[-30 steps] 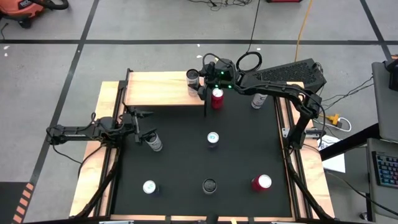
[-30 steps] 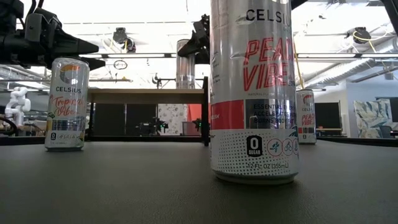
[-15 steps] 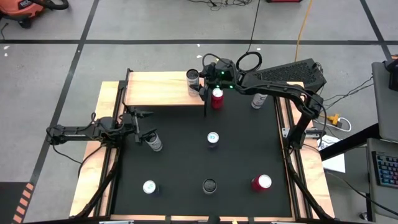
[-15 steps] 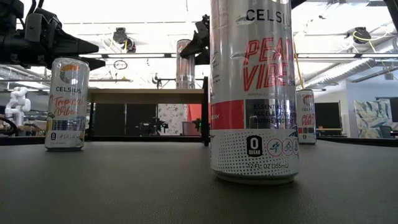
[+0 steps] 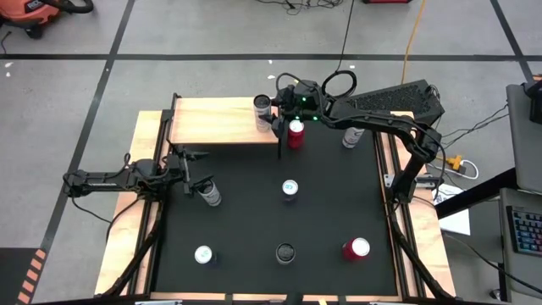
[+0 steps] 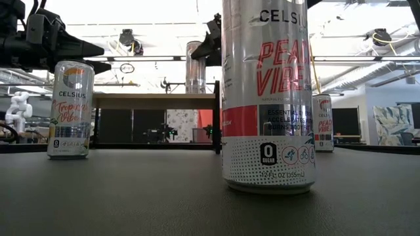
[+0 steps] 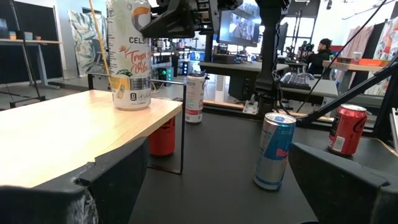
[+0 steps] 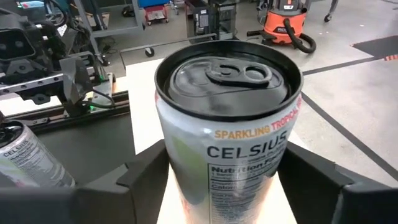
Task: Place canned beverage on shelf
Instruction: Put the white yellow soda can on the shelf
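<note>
One Celsius can (image 5: 262, 105) stands upright on the shelf (image 5: 216, 121), the right claw (image 5: 273, 113) straddling it (whether gripping or released, I cannot tell). Other cans wait on the worktop (image 5: 322, 212); left claw (image 5: 196, 169) idles wide open.

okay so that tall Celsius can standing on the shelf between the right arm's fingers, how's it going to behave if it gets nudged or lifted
The tall can is slim and upright near the edge of the shelf, so a sideways nudge would probably tip it. Its tab looks unopened, so it is likely full and fairly heavy. The smooth metal wall may slip in the right end effector unless squeezed firmly.
</note>
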Robot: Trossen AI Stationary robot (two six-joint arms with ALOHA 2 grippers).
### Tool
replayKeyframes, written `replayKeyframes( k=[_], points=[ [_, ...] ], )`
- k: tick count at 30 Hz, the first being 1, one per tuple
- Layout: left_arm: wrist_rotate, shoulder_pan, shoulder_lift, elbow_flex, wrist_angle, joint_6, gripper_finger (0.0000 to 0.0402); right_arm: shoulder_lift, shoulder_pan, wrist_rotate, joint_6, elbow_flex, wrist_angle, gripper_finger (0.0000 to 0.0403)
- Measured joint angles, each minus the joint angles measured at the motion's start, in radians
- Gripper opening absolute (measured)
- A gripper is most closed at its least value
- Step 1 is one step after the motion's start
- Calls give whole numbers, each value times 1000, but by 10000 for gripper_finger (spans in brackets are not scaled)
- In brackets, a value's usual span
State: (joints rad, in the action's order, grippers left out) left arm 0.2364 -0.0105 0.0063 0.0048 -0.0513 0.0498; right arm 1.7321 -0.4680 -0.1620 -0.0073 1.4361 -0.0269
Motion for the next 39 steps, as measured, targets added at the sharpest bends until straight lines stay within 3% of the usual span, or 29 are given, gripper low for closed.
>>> replayKeyframes(
  k=[10, 26, 39],
  points=[
    [0, 0, 0, 0, 0, -3, 389, -1, -45, -1, -43, 0, 1, 246],
    [1, 0, 0, 0, 0, -4, 389, 0, -130, -153, -64, -3, -52, 249],
    [1, 0, 0, 0, 0, -5, 389, 60, -142, -184, -64, -3, -158, 249]
  ],
)
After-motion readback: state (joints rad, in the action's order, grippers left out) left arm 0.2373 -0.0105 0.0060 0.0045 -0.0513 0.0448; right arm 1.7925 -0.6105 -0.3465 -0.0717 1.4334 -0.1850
